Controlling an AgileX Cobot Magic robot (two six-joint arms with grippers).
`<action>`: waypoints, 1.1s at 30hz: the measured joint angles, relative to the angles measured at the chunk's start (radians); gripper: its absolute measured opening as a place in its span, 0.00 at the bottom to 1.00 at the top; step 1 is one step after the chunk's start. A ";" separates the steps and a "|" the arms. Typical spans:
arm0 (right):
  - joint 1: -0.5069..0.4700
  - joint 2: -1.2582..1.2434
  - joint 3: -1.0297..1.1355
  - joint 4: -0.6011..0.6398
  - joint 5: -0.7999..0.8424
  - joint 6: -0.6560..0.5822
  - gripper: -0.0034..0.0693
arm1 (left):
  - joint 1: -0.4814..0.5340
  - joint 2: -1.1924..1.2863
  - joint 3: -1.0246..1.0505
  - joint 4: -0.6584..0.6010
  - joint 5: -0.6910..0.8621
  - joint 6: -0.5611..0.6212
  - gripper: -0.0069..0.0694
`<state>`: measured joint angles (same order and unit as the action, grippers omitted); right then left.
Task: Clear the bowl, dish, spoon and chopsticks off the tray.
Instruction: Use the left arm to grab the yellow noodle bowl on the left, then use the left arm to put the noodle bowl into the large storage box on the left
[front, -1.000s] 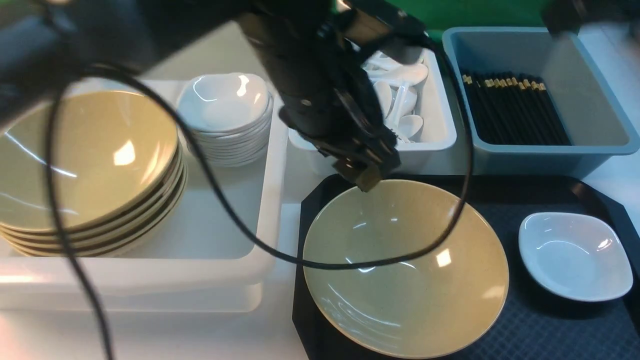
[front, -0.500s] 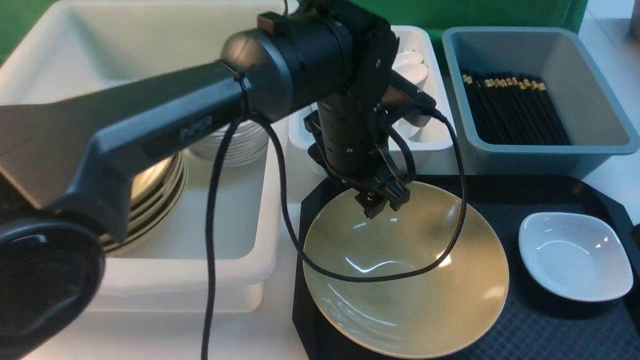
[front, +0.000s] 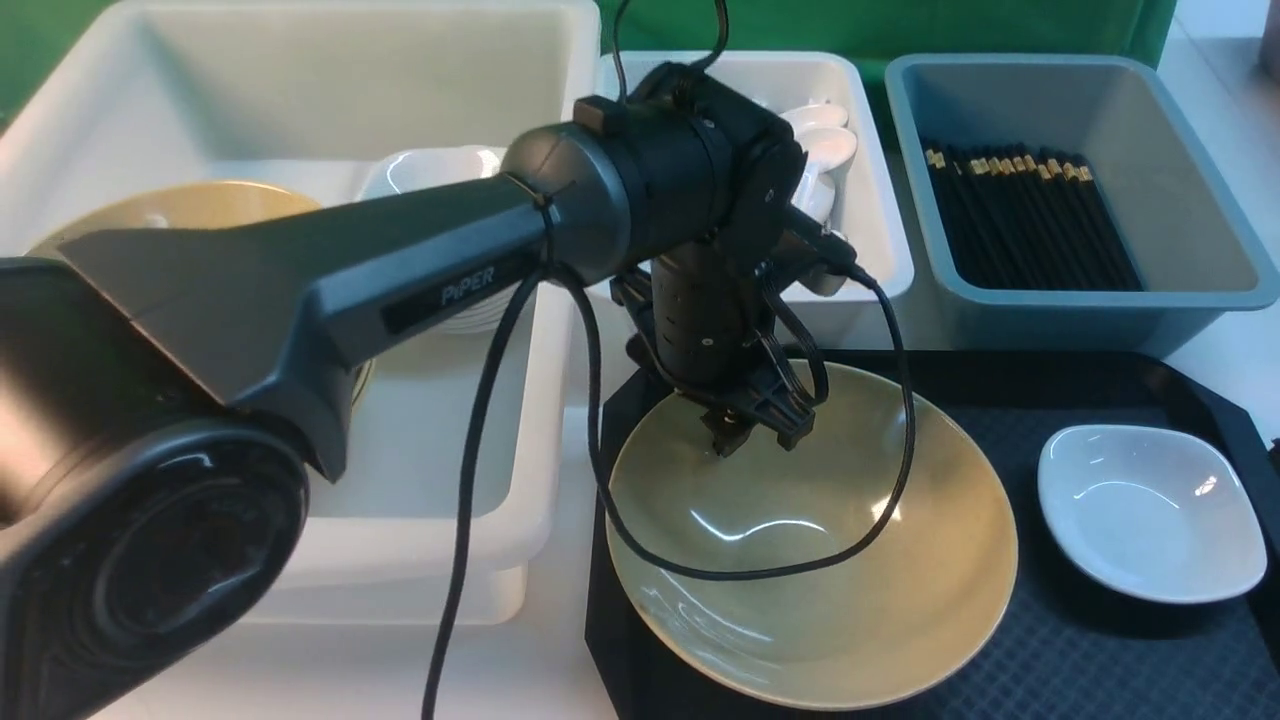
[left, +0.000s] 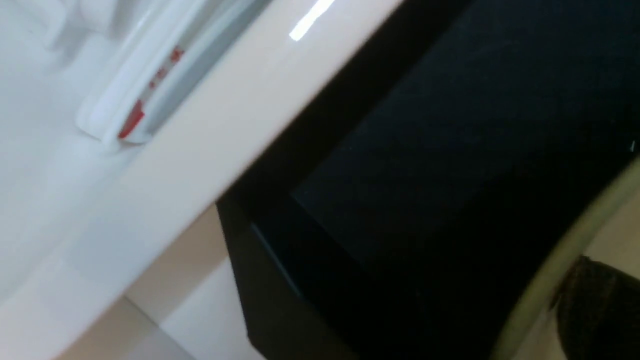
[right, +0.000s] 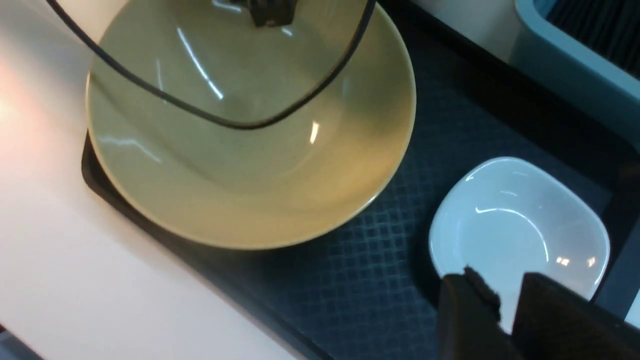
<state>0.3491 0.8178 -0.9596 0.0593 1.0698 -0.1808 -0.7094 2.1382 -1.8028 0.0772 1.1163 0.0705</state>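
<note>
Surface: pale tabletop, green backdrop behind.
Big white bin: left of the tray, holds stacked yellow bowls and white dishes.
Tray: black, textured floor; bowl on its left part, dish on its right, the two apart.
Bowl: biggest item, glossy glaze; likely heavy, rigid, slippery, chippable. Thin far rim looks like the only place to pinch; bite deep, keep it level.
Dish: small, probably light, slick, brittle; take it by the raised edge.
Left gripper: tips down at the bowl's far rim; can't tell whether it has clamped on yet.
Right gripper: above the dish, fingers a narrow gap apart, empty.
Spoon, chopsticks: none seen on the tray.
</note>
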 joint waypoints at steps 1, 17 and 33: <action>0.000 0.000 0.000 0.000 -0.005 0.000 0.29 | 0.000 -0.001 -0.003 -0.014 0.011 0.005 0.36; 0.000 0.041 -0.062 0.156 -0.040 -0.075 0.29 | 0.058 -0.363 -0.006 -0.105 0.098 0.053 0.10; 0.330 0.371 -0.435 0.414 -0.093 -0.340 0.09 | 1.091 -1.017 0.427 -0.325 0.063 0.034 0.09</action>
<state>0.6786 1.1889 -1.3950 0.4732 0.9769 -0.5204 0.3815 1.1209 -1.3758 -0.2477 1.1798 0.1043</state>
